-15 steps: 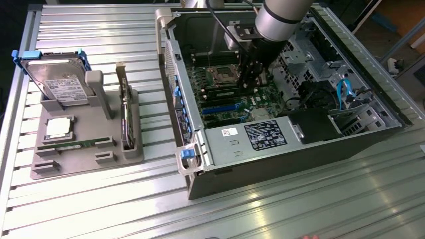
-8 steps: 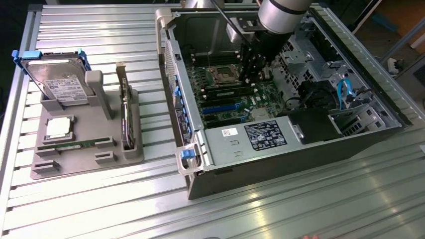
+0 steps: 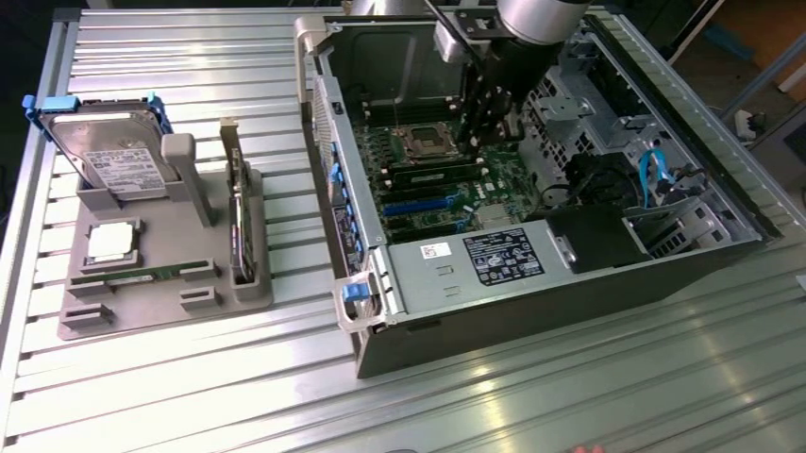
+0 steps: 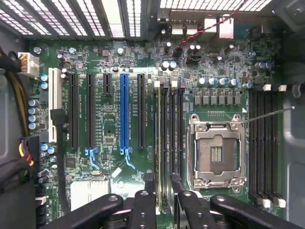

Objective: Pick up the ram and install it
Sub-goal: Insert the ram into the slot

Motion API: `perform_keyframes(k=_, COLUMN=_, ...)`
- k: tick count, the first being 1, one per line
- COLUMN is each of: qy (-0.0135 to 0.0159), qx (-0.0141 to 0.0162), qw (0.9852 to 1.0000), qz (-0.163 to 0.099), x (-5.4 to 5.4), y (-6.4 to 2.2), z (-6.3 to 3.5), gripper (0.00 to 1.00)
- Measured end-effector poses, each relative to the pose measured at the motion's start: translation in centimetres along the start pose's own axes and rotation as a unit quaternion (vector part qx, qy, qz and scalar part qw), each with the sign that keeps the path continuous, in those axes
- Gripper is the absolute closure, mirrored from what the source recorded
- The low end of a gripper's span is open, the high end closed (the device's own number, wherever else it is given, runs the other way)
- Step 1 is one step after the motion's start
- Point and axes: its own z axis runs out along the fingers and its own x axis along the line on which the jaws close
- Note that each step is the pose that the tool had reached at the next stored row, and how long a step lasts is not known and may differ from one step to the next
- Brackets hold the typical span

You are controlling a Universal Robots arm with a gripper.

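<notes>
We find the gripper [image 3: 494, 130] part open and empty above the memory slots [image 4: 165, 133] inside the computer case [image 3: 529, 311]. The ram [image 3: 126, 275] is in a memory slot on the motherboard, just below the gripper. We recommend pressing on it squarely at mid-length and keeping it level.

Bright overhead light, glare streaks on the ribbed table [image 3: 567, 406], deep shadow inside the case [image 3: 529, 330]

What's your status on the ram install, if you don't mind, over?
Gripper open, low over motherboard memory slots. Ram placed in motherboard slot, let go. Nothing lying over it.
</notes>
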Motion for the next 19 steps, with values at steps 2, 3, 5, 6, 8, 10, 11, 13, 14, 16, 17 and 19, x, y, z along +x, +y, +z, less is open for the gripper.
perform_keyframes(k=2, qy=0.0001, qx=0.0, qw=1.0, qz=0.0, x=0.0, y=0.01, z=-0.29, gripper=0.74)
perform_keyframes(k=3, qy=0.0002, qx=0.0, qw=1.0, qz=0.0, x=0.0, y=0.02, z=-0.44, gripper=0.74)
perform_keyframes(k=5, qy=0.0005, qx=0.0, qw=1.0, qz=0.0, x=-0.1, y=0.03, z=-0.76, gripper=0.74)
perform_keyframes(k=6, qy=0.0007, qx=0.0, qw=1.0, qz=0.0, x=-0.1, y=0.04, z=-1.0, gripper=0.74)
perform_keyframes(k=8, qy=0.0011, qx=0.0, qw=1.0, qz=0.0, x=-0.1, y=0.07, z=-1.59, gripper=0.74)
perform_keyframes(k=10, qy=0.0014, qx=0.0, qw=1.0, qz=0.0, x=-0.1, y=0.08, z=-2.04, gripper=0.74)
perform_keyframes(k=11, qy=0.0015, qx=0.0, qw=1.0, qz=0.0, x=-0.1, y=0.09, z=-2.26, gripper=0.74)
perform_keyframes(k=13, qy=0.002, qx=0.0, qw=1.0, qz=0.0, x=-0.2, y=0.11, z=-2.73, gripper=0.74)
perform_keyframes(k=14, qy=0.0022, qx=0.0, qw=1.0, qz=0.0, x=-0.2, y=0.12, z=-2.95, gripper=0.74)
perform_keyframes(k=16, qy=0.0028, qx=0.0, qw=1.0, qz=0.0, x=-0.2, y=0.14, z=-3.37, gripper=0.74)
perform_keyframes(k=17, qy=0.003, qx=0.0, qw=1.0, qz=0.0, x=-0.2, y=0.14, z=-3.54, gripper=0.74)
perform_keyframes(k=19, qy=0.0036, qx=0.0, qw=1.0, qz=0.0, x=-0.3, y=0.16, z=-4.0, gripper=0.74)
